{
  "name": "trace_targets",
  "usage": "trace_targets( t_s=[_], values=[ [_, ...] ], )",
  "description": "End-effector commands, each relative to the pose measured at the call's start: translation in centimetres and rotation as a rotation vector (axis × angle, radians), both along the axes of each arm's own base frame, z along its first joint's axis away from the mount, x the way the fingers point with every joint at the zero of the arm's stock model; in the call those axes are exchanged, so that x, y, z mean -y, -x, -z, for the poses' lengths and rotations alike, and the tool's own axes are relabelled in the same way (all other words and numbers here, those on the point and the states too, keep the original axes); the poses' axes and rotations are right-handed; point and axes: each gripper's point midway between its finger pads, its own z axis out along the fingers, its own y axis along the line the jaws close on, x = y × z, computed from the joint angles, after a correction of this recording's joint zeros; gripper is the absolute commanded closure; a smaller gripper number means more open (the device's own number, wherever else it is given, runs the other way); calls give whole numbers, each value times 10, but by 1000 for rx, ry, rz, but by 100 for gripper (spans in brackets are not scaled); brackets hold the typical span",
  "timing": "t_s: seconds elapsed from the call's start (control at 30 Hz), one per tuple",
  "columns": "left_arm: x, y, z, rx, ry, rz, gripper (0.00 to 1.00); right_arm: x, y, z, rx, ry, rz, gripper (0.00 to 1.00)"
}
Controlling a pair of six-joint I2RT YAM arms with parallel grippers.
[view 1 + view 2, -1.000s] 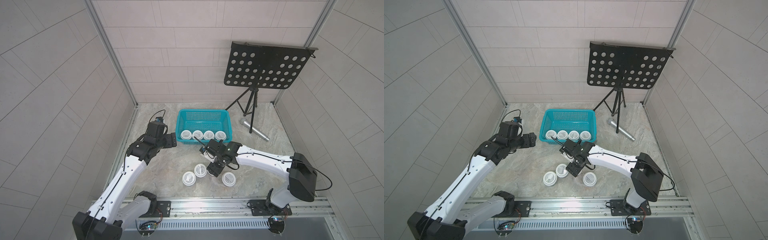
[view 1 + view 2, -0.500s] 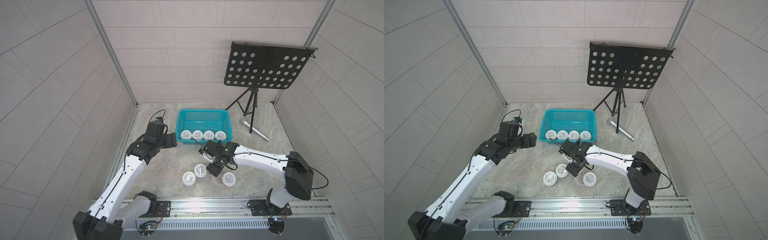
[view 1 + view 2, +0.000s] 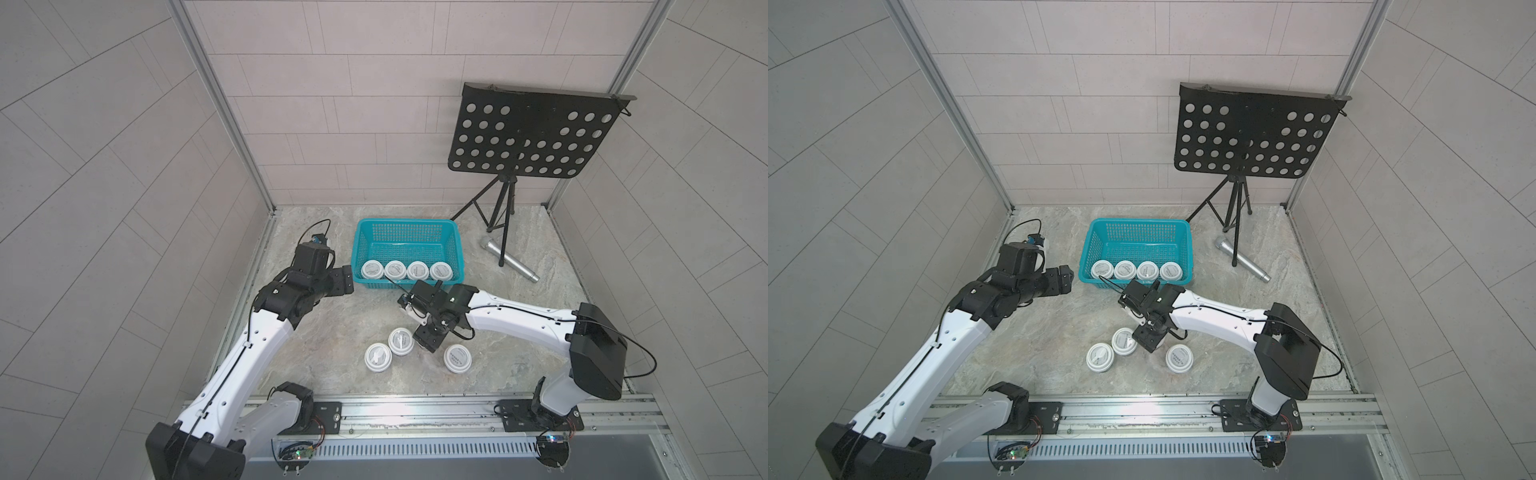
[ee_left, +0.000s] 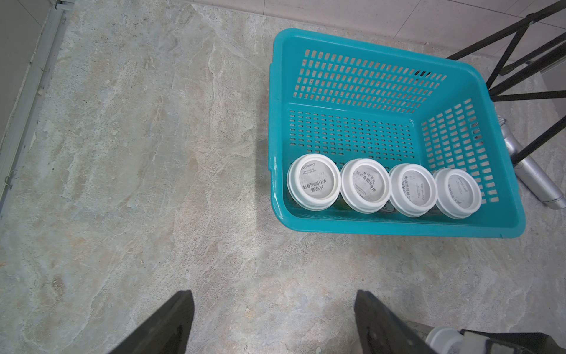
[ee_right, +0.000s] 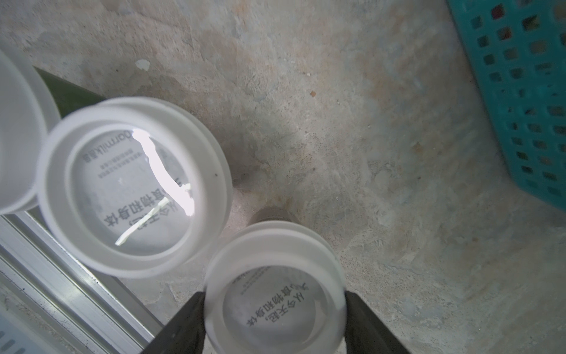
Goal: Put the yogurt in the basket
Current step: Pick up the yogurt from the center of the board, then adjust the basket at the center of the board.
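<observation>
Yogurt cups [image 3: 417, 270] stand four in a row along the near wall of the teal basket [image 3: 405, 223], which sits at the far middle of the counter [image 3: 332, 332] in both top views. Three loose cups [image 3: 457, 358] stand nearer the rail [image 3: 415, 415]: two just beside each other on the left, one apart on the right. The right tool [image 3: 429, 341] points down between that pair and the single one, its body hiding whatever is under it. The left tool [image 3: 345, 280] hovers just left of the basket's near left corner, well apart from the loose cups. A music stand [image 3: 536, 133] and a microphone [image 3: 510, 262] are right of the basket. From the left wrist, the left tool's fingers [image 4: 171, 325] stand wide apart over bare counter with nothing between them, and the four cups show their white lids in the basket [image 4: 398, 227]. From the right wrist, a fourth cup [image 5: 275, 302] sits between the right tool's dark fingers [image 5: 183, 328], which press on its lid rim from both sides, so the tool grips it; whether it rests on the counter cannot be told. Another loose cup [image 5: 131, 184], its lid marked by a white streak, is just beside it, and the basket's wall [image 5: 526, 92] is near.
</observation>
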Motion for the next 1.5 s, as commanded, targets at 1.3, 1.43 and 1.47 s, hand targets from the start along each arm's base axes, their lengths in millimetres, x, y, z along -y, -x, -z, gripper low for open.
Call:
trace_targets(
  t_s=[1.3, 1.43, 1.47],
  values=[
    [7, -100, 44, -48, 122, -157, 38, 98, -55, -41, -29, -261, 453, 32],
    [15, -119, 58, -67, 136, -128, 44, 104, -55, -43, -31, -257, 465, 32],
    [17, -121, 59, -66, 141, -125, 44, 106, -55, -43, -32, -256, 467, 32]
  ],
)
